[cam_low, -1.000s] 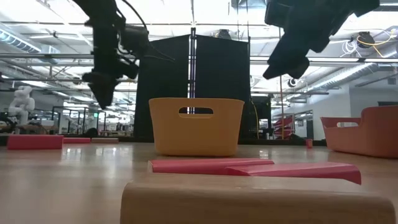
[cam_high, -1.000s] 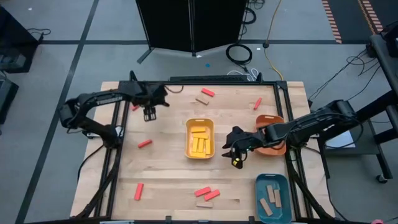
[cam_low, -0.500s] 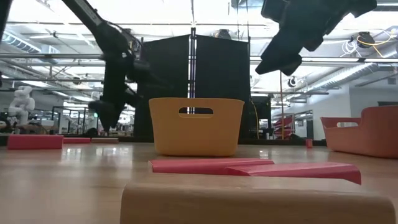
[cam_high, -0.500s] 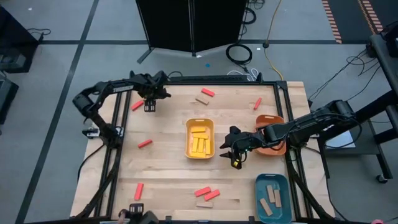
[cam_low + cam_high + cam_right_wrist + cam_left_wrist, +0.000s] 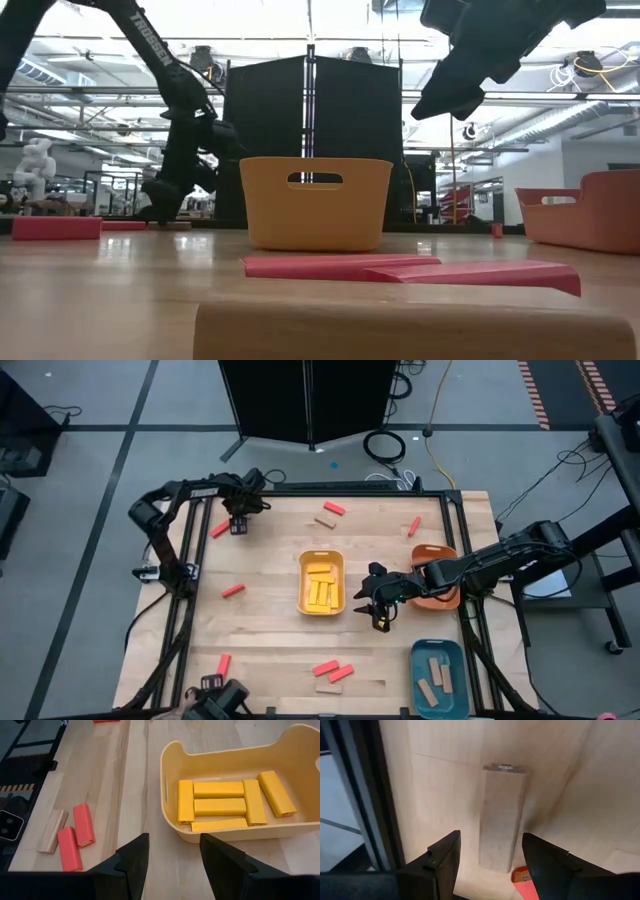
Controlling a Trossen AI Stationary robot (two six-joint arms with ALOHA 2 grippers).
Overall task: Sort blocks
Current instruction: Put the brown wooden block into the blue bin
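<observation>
Counting from above, we find six yellow blocks [image 5: 220, 806] in the yellow tray [image 5: 321, 558], three tan ones in the teal tray [image 5: 437, 649], and seven red blocks [image 5: 233, 590] loose on the table [image 5: 270, 630]. At eleven o'clock our left gripper [image 5: 490, 852] reaches low, fingers spread around a tan block [image 5: 501, 815]. Just right of the yellow tray, our right gripper [image 5: 172, 855] hovers, fingers parted, empty.

Yellow blocks [image 5: 220, 805] fill the yellow tray [image 5: 321, 557]; tan blocks [image 5: 434, 678] lie in the teal tray [image 5: 437, 650]. Red blocks [image 5: 333, 670] dot the pale wooden surface [image 5: 270, 620]. An orange tray [image 5: 432, 551] sits beside dark arms.
</observation>
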